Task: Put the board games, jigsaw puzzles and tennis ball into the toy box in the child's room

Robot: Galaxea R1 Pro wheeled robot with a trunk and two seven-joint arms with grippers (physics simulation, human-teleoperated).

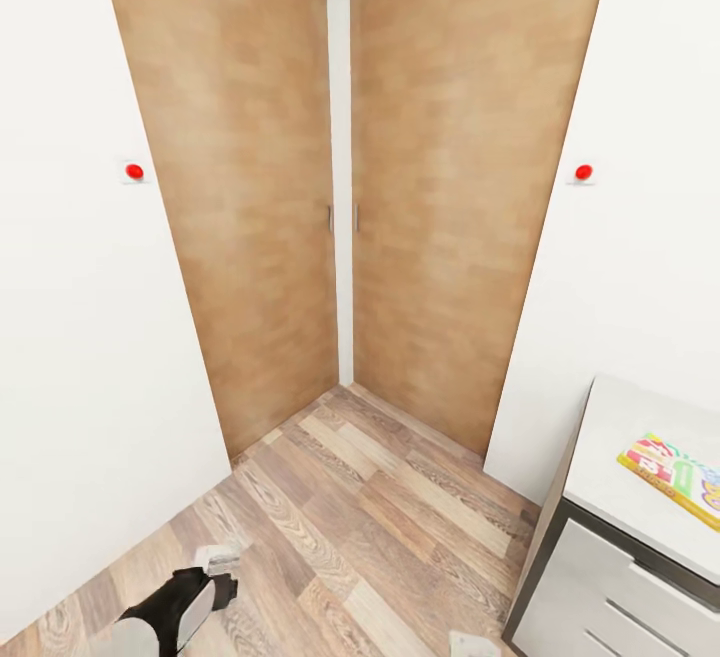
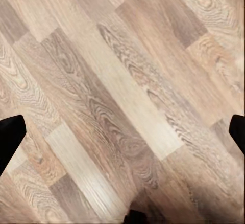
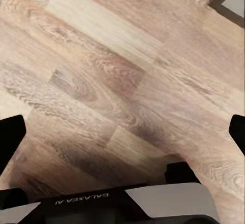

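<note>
A corner of a room. Two wooden doors (image 1: pixel 400 187) meet at the far middle, with white walls (image 1: pixel 70 287) closing in on the left and right. Open wood floor (image 1: pixel 380 517) spreads from the corner to the near edge. At the near right, the worktop (image 1: pixel 620 477) with white drawers juts into the floor space, and a board game (image 1: pixel 675 477) lies flat on it. Below both wrist cameras, bare floor lies between widely parted claw fingers (image 2: pixel 10 137).

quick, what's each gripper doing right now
Left gripper: open, holding nothing, over the wood floor.
Right gripper: open, holding nothing, also over the floor.
</note>
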